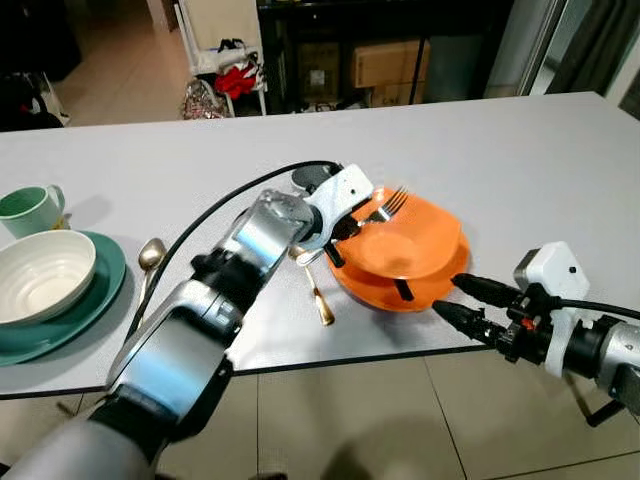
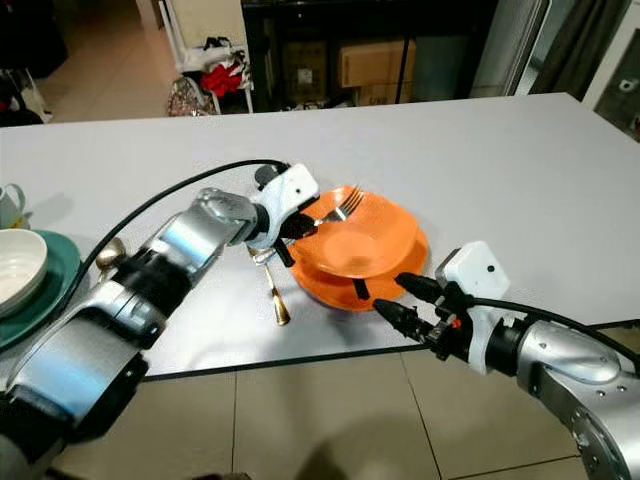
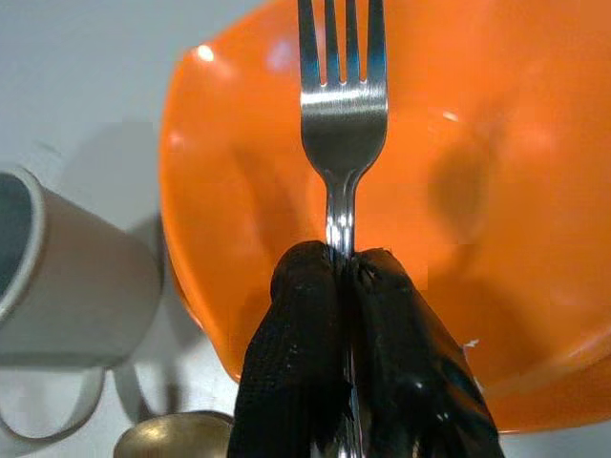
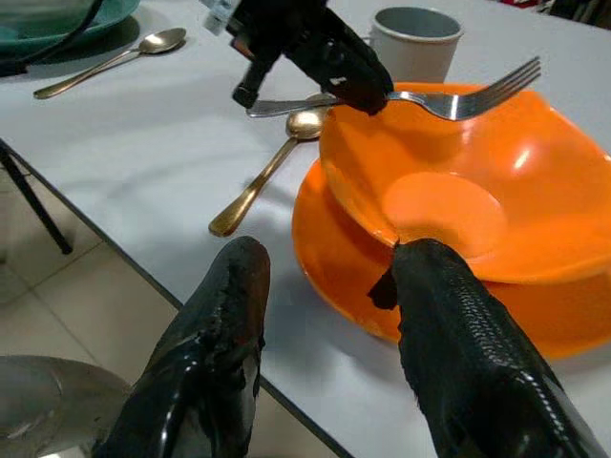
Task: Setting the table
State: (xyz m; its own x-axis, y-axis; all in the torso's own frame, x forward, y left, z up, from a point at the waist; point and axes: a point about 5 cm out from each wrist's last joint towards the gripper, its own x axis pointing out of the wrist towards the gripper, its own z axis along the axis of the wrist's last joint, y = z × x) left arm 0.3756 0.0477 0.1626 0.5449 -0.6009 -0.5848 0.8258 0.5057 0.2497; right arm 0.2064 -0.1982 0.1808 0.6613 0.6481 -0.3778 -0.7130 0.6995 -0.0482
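Our left gripper is pinching the handle of a silver fork, its fingers pressed together on the metal, at the center of the left eye frame. We are holding the fork over the far-left rim of the orange bowl, which is sitting on an orange plate on the table. The fork's long axis is running from the gripper toward the upper right, tines out over the bowl. A gold spoon is lying just left of the plate. Our right gripper is hovering at the plate's lower-right edge, fingers spread and empty. We judge the left arm is placing the fork.
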